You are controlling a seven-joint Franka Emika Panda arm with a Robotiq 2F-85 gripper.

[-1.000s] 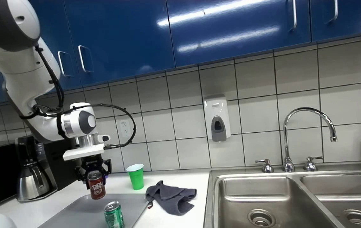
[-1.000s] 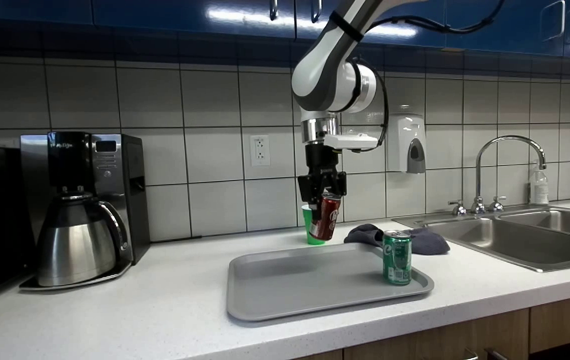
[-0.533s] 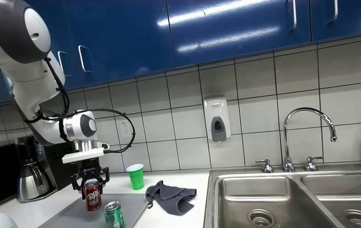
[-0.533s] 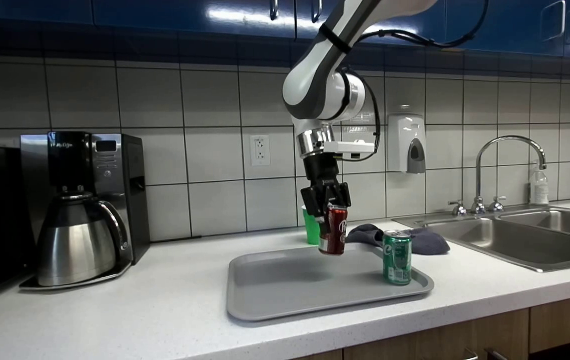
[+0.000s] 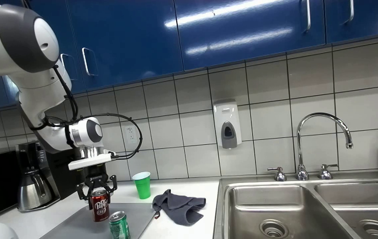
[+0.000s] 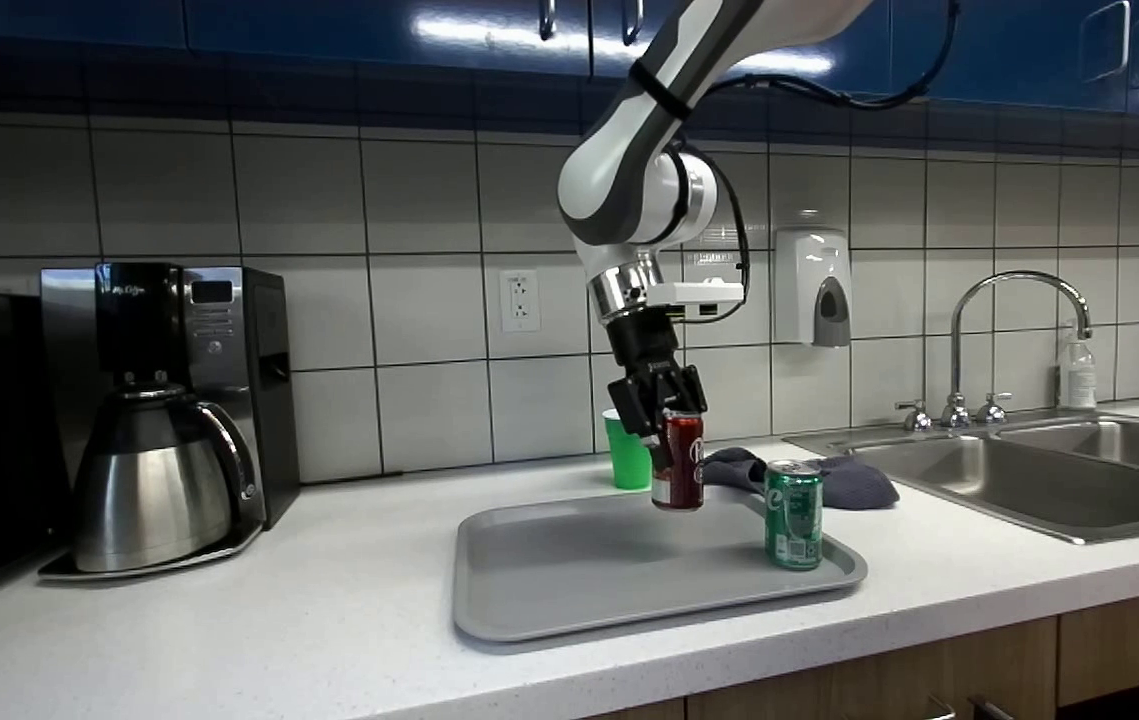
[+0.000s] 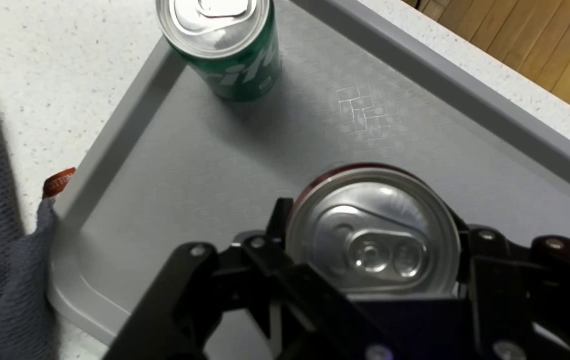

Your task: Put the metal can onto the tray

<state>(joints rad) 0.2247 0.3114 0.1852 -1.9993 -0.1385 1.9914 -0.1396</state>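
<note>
The metal can, red with white markings, is held nearly upright in both exterior views (image 5: 100, 209) (image 6: 686, 468). Its silvery top fills the jaws in the wrist view (image 7: 372, 235). My gripper (image 5: 99, 200) is shut on the can's upper part, with a finger on each side, also in an exterior view (image 6: 667, 425). The grey tray (image 6: 579, 575) lies beneath, and the can's base appears a little above its far part. The tray's surface also shows in the wrist view (image 7: 164, 170). The can's far side is hidden.
A green can (image 6: 794, 520) stands on the tray's corner near the held can. A green cup (image 5: 142, 186) and a dark cloth (image 5: 180, 205) lie behind the tray. A coffee maker (image 6: 169, 420) and a sink (image 6: 1039, 490) flank the area.
My gripper has come down with the red can, and the can has gone from tilted to nearly upright. In the last half second it has shifted slightly toward the green can's side.
</note>
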